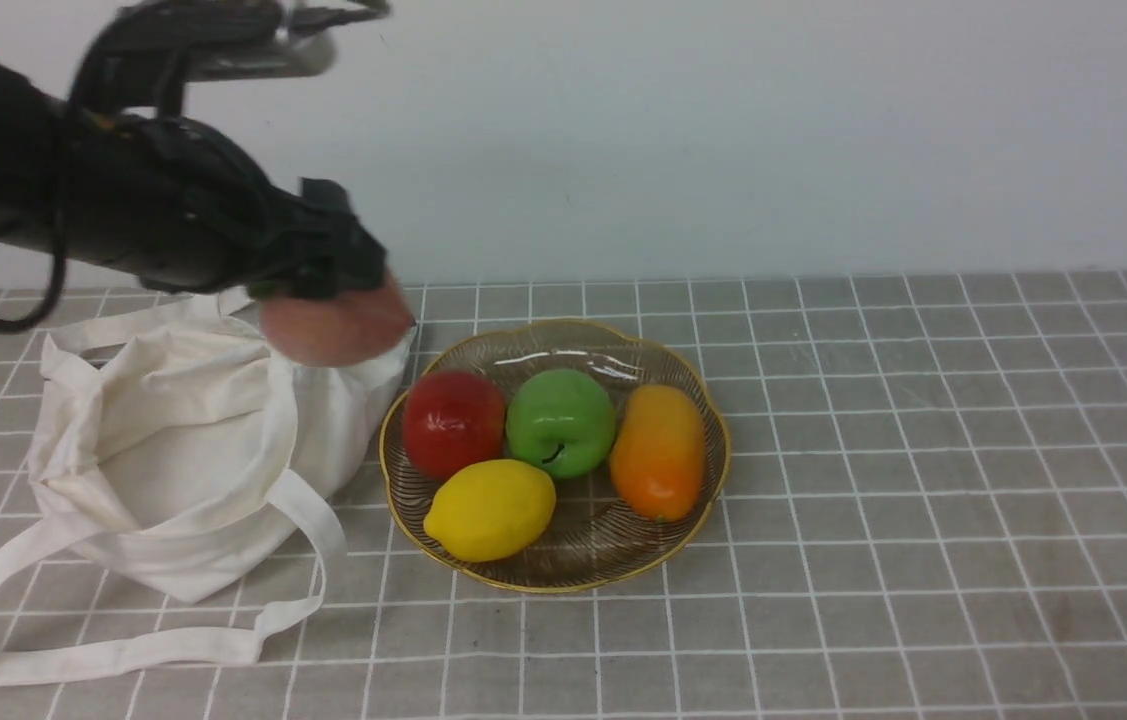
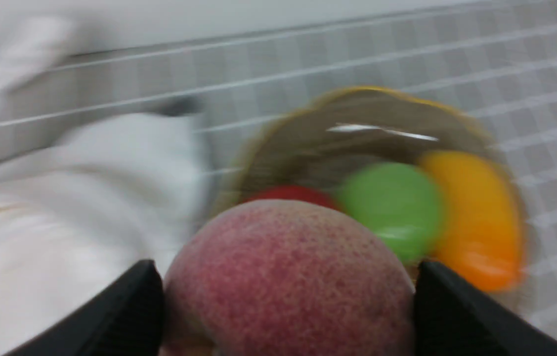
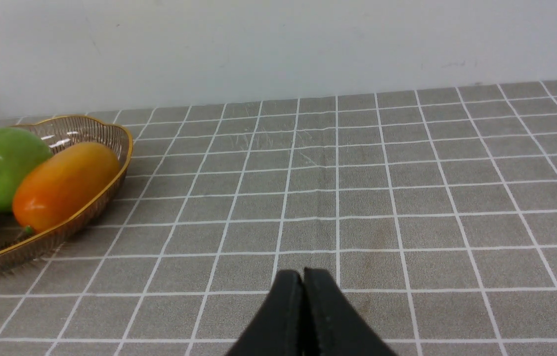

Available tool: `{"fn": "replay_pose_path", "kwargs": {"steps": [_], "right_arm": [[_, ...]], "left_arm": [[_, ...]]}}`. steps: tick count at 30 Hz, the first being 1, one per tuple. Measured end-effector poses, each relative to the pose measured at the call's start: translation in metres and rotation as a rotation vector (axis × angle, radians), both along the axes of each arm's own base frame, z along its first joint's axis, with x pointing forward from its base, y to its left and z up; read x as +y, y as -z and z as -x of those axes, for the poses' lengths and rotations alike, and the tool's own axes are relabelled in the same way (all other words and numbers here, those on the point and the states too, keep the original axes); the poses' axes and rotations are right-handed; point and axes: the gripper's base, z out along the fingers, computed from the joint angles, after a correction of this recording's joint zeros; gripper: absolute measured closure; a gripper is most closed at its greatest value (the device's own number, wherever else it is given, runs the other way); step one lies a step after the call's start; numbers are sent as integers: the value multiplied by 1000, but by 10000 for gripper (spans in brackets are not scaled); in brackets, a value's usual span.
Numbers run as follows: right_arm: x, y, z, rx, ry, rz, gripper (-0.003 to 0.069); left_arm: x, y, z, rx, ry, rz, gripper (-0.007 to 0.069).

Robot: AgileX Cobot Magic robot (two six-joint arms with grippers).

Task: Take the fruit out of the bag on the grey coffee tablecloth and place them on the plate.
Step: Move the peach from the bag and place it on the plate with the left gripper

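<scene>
My left gripper (image 1: 333,300) is shut on the pinkish-red peach (image 1: 335,325) and holds it in the air above the right edge of the cream-white bag (image 1: 163,440), just left of the plate (image 1: 693,375). In the left wrist view the peach (image 2: 288,277) sits between my two black fingers (image 2: 456,316), with the plate (image 2: 357,113) beyond it, blurred. My right gripper (image 3: 303,277) is shut and empty above the grey checked tablecloth (image 3: 407,198); it does not show in the front view.
The plate holds a glossy red apple (image 1: 453,422), a green apple (image 1: 560,420), an orange mango (image 1: 658,450) and a yellow lemon (image 1: 490,508). The bag's long handles (image 1: 123,650) trail toward the front left. A white wall stands behind the table.
</scene>
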Motion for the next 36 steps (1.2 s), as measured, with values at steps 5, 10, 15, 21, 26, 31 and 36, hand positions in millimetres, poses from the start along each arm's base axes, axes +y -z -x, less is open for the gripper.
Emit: {"fn": "replay_pose_path", "kwargs": {"steps": [5,10,15,21,26,31,36], "right_arm": [[0,0,0,0,0,0,673],[0,0,0,0,0,0,673],[0,0,0,0,0,0,673],[0,0,0,0,0,0,673],[0,0,0,0,0,0,673],[0,0,0,0,0,0,673],[0,0,0,0,0,0,673]], "left_arm": [[-53,25,5,84,146,21,39],[-84,65,1,188,224,-22,39],[-103,95,-4,233,244,-46,39],[-107,109,-10,229,220,-42,36],[-108,111,-16,191,196,-35,-24],[-108,110,-17,181,191,-33,-43],[-108,105,-17,173,207,-52,-29]]}}
